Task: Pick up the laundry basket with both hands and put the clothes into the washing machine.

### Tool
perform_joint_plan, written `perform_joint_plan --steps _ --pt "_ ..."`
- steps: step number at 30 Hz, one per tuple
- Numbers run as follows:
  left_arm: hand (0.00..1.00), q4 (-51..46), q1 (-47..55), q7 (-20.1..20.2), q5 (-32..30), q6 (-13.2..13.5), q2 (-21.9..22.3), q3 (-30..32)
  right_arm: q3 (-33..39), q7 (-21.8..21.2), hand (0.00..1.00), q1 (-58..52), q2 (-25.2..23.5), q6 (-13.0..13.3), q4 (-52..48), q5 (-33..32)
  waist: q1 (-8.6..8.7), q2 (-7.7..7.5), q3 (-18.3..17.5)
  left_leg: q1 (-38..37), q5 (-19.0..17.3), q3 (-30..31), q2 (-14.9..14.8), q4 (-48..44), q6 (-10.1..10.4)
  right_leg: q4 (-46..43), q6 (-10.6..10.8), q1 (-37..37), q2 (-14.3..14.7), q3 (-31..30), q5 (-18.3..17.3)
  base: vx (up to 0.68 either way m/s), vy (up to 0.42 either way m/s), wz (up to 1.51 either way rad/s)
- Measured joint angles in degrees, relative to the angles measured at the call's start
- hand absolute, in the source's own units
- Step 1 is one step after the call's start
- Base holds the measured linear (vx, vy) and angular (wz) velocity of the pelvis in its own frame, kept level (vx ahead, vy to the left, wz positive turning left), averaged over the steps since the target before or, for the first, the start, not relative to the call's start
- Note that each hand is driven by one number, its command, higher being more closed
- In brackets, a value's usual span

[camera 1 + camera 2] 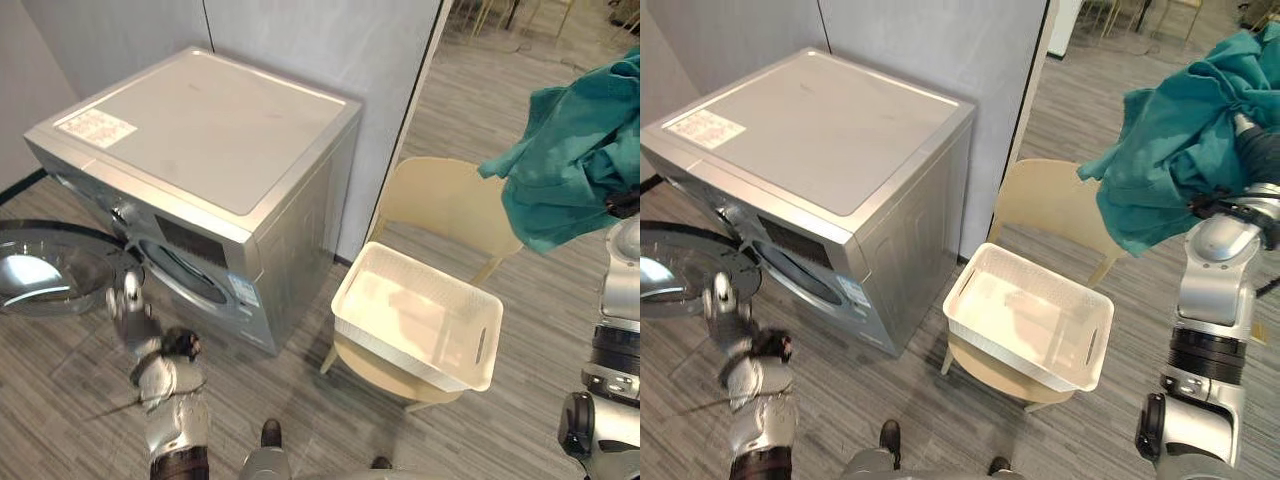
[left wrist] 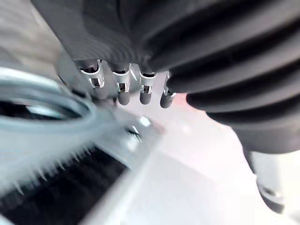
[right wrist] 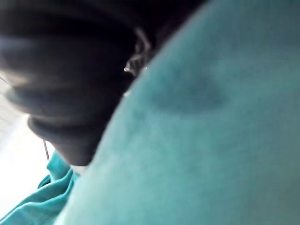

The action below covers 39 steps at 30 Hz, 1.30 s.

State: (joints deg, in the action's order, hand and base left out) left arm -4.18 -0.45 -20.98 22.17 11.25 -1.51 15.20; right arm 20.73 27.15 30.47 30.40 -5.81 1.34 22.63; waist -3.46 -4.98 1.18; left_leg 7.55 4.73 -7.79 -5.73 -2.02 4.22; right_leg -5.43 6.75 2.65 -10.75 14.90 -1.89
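A bundle of teal clothes (image 1: 1180, 150) hangs high at the right, gathered at my right hand (image 1: 1258, 150), whose fingers are curled into the cloth; the cloth (image 3: 211, 131) also lies right against that wrist's camera. The white laundry basket (image 1: 420, 315) sits empty on a beige chair (image 1: 440, 200). To its left stands the silver washing machine (image 1: 200, 140), its round glass door (image 1: 40, 270) swung open toward the left and the drum opening (image 1: 185, 275) dark. My left hand (image 1: 135, 310) is low in front of the drum opening beside the door, fingers (image 2: 122, 89) straight and holding nothing.
A grey wall panel (image 1: 320, 50) rises behind the machine and the chair. Wood-pattern floor (image 1: 300, 400) runs between the machine and the chair and on past the chair at the right. More chair legs (image 1: 500, 15) show far back at the top right.
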Motion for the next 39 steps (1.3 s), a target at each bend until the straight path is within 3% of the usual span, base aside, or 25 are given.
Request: perform_joint_plan --steps 2,5,9,11,14,17,22,31,38,39 --pt "0.00 -3.20 -2.29 -0.69 -4.55 0.24 -0.37 -5.32 -3.47 -1.18 1.00 1.49 -2.25 1.00 -0.06 -0.03 0.82 0.62 -0.50 -2.45 0.00 -1.00 -0.01 1.03 0.00 -0.02 0.00 -1.06 0.01 -1.62 0.01 0.04 0.000 -0.42" --pt "0.00 -7.87 -6.84 0.04 -2.58 0.53 -0.89 -16.07 -6.87 -2.58 1.00 1.80 -6.11 3.25 -2.01 -1.14 1.86 1.12 -1.19 -5.36 -0.03 -3.70 -0.15 2.34 -0.01 -0.32 -0.02 -1.59 0.20 -4.62 0.04 -0.01 0.006 -0.45" --pt "0.00 -9.69 -14.08 4.23 -1.77 0.79 -1.43 -29.22 -8.98 -3.91 1.00 1.52 -9.96 5.82 -7.61 -2.79 3.76 1.97 -1.72 -7.98 -0.03 -5.91 0.00 4.00 -0.01 -0.43 0.08 -1.66 0.32 -7.42 0.40 -0.04 0.023 -0.34" --pt "0.00 -7.34 -17.82 7.49 -1.32 1.12 -1.43 -36.01 -11.20 -5.20 1.00 0.87 -10.22 8.55 -10.56 -4.86 4.96 2.71 -2.44 -8.97 -0.04 -6.28 0.34 5.04 -0.02 -0.46 0.13 -1.43 0.36 -8.75 0.43 -0.05 0.028 -0.28" --pt "0.00 1.21 -21.86 11.00 -0.07 0.18 -0.67 -42.96 -13.97 -7.41 1.00 -1.19 -12.61 10.61 -13.11 -7.86 5.76 3.76 -3.53 -10.86 0.00 -6.12 0.76 6.73 0.00 -0.46 0.25 -1.46 0.67 -10.56 0.49 -0.03 0.024 -0.34" --pt "0.00 8.46 -25.05 13.45 3.25 -2.18 1.48 -46.59 -15.52 -9.50 1.00 -4.49 -14.53 11.82 -14.36 -9.92 6.25 4.08 -3.73 -11.94 0.16 -6.33 0.78 7.33 0.19 -0.47 0.27 -1.53 1.01 -11.74 0.47 -0.01 -0.004 -0.20" --pt "0.00 16.34 -30.07 13.24 4.44 -4.03 3.23 -47.45 -18.71 -12.28 1.00 -5.96 -16.08 11.91 -14.35 -13.27 7.55 4.10 -3.75 -12.33 0.35 -6.42 0.78 7.34 0.05 -0.48 0.33 -1.78 1.07 -12.02 0.51 0.00 -0.002 -0.02" --pt "0.00 18.42 -34.37 10.28 5.85 -4.31 3.61 -49.44 -21.26 -13.07 1.00 -8.74 -19.35 12.35 -16.38 -17.61 7.50 4.05 -3.76 -12.84 0.35 -6.27 0.78 7.33 0.05 -0.39 0.37 -2.49 1.08 -11.92 0.48 0.00 0.000 0.00" --pt "0.00 18.22 -38.15 8.22 5.89 -4.19 3.79 -49.35 -22.50 -13.12 1.00 -10.96 -21.38 14.43 -19.35 -19.93 7.67 3.99 -3.81 -13.23 0.35 -6.20 0.78 7.34 0.05 -0.40 0.43 -2.91 1.07 -11.90 0.44 0.00 0.000 0.00" --pt "1.00 18.22 -38.56 8.16 5.99 -4.19 3.95 -49.26 -22.56 -13.13 1.00 -11.43 -21.68 14.49 -19.85 -20.28 7.67 3.97 -3.82 -13.26 0.35 -6.19 0.78 7.34 0.05 -0.40 0.44 -2.95 1.06 -11.88 0.43 0.00 0.000 0.00"
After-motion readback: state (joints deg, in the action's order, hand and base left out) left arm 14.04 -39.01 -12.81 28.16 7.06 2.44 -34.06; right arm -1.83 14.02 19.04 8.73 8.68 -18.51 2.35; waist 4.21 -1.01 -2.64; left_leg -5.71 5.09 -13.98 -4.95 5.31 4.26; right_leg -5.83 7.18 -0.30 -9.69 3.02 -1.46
